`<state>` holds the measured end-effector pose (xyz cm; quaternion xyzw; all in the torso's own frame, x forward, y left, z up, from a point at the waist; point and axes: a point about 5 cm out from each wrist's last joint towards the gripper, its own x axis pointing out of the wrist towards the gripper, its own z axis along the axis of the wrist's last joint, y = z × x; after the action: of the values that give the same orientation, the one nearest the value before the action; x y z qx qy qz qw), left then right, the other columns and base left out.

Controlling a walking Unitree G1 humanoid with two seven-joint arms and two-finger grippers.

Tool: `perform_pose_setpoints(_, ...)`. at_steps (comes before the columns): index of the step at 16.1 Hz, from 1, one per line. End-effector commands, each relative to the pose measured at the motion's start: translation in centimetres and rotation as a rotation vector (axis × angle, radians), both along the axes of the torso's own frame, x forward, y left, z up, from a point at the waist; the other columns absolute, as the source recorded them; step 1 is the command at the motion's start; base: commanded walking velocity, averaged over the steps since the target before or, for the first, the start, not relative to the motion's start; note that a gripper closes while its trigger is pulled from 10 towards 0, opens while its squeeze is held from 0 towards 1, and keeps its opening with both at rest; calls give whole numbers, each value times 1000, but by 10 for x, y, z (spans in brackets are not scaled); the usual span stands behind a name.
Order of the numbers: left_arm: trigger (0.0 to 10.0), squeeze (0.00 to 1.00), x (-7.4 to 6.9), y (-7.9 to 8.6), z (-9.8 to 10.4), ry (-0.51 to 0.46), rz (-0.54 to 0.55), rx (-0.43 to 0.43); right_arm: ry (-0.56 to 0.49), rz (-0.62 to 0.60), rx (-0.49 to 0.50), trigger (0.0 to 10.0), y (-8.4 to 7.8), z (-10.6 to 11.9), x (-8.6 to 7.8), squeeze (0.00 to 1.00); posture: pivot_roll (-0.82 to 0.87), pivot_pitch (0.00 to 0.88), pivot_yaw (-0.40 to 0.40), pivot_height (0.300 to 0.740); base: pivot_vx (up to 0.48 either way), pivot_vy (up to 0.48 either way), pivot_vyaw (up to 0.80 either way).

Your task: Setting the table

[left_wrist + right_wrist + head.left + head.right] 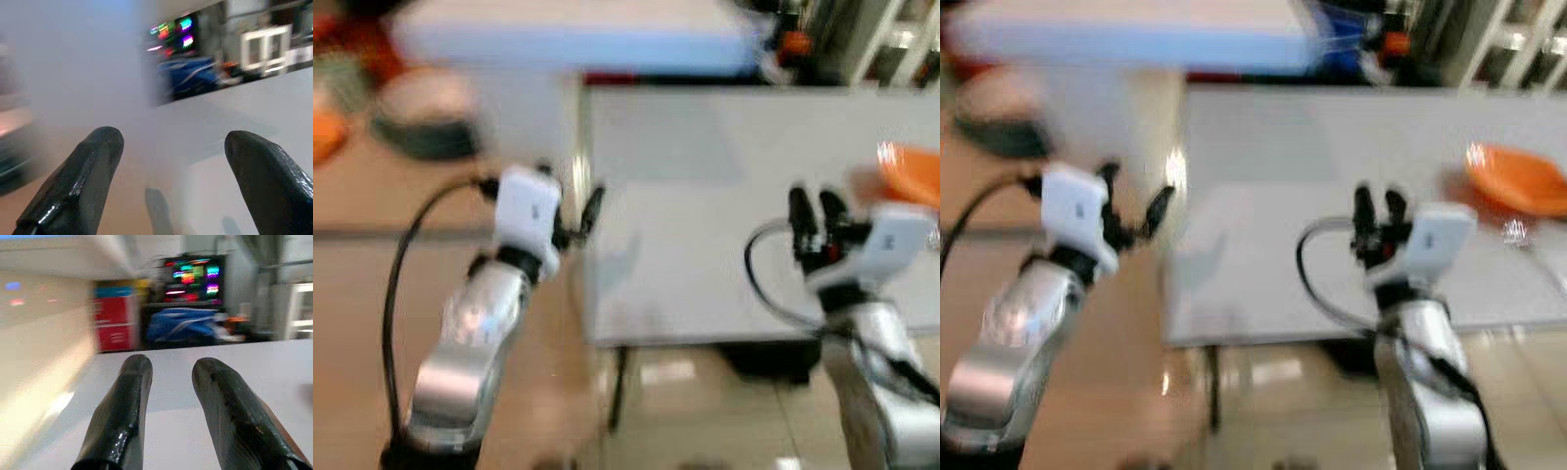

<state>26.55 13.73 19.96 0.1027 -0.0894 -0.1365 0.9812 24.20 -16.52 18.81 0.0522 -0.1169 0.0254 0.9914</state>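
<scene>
Facing a blurred white bench [1332, 157], we hold our left gripper [570, 211] at its left edge, jaws wide and empty. Our right gripper [1379, 211] hovers over bare bench, jaws narrowly parted, holding nothing. An orange plate [1518, 181] sits near the right edge.

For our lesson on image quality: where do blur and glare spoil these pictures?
Both eye views are motion-blurred; the orange plate on the white table smears. The left wrist view is hazy beyond the left hand. In the right eye view, glare spots the floor.
</scene>
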Motion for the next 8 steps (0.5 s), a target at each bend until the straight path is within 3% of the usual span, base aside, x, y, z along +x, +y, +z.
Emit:
perform_pose_setpoints(1, 10000, 0, 2, 1, 4, -18, 15, 1, -5, 7, -10, 10000, 0, 1, 1, 0, 48, 47, -42, 740, 0, 480, 0)
perform_pose_setpoints(8, 10000, 0, 11, 4, 3, -20, 53, 9, 40, 52, 0, 10000, 7, -4, 10, 0, 55, 51, -53, 740, 0, 480, -59)
